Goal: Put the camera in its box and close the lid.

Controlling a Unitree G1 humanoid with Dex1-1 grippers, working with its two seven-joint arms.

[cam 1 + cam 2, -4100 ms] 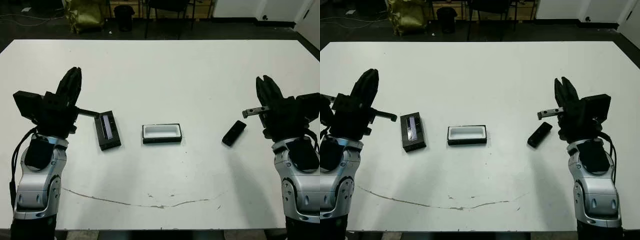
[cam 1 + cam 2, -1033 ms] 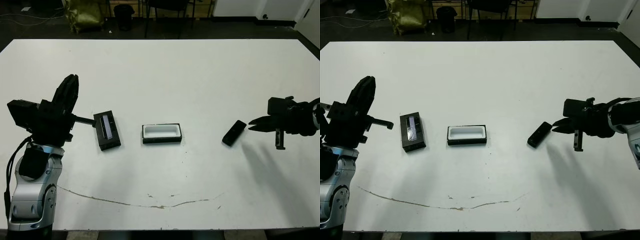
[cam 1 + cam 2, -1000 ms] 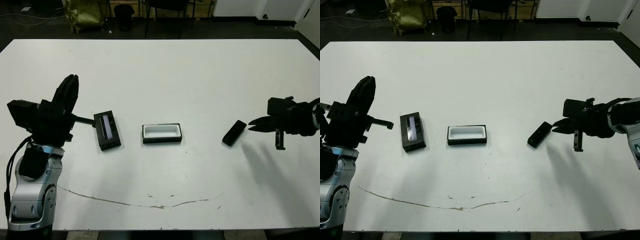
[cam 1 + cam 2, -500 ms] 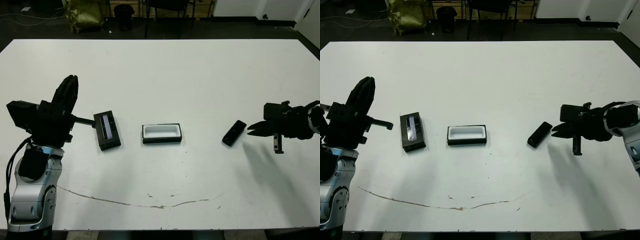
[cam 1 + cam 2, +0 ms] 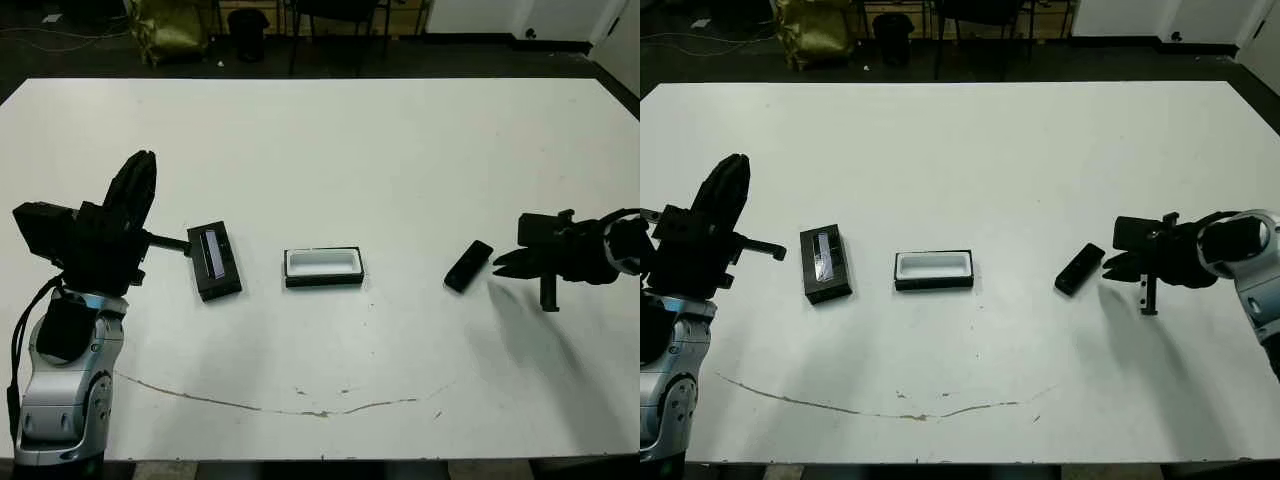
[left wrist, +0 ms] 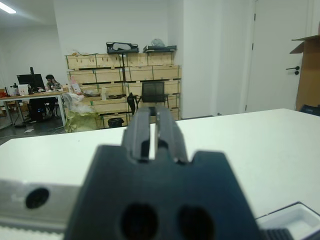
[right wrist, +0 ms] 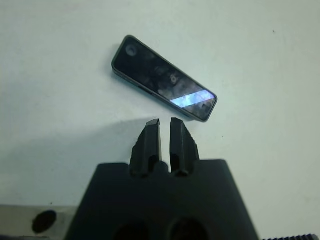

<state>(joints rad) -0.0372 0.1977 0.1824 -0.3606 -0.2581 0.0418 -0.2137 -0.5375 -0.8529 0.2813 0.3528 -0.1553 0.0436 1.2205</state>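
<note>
The camera (image 5: 468, 266), a slim black bar, lies slanted on the white table at the right; in the right wrist view the camera (image 7: 164, 91) shows a glossy face with a bluish patch. My right gripper (image 5: 497, 263) hovers just right of it, shut and empty, with its fingertips (image 7: 152, 125) a short way from the camera's long side. The box (image 5: 323, 267), a white-lined black tray, sits open at the table's middle. The lid (image 5: 214, 262), black with a pale strip, lies left of the box. My left gripper (image 5: 143, 165) is raised left of the lid, shut and empty.
A thin dark line (image 5: 300, 408) marks the table near its front edge. A yellow bag (image 5: 170, 25) and chair legs stand on the floor beyond the far edge. The left wrist view shows wooden shelves (image 6: 122, 62) and a person (image 6: 50, 82) at a desk far off.
My right gripper has moved left, closer to the camera. The left arm, camera, box and lid have not moved.
</note>
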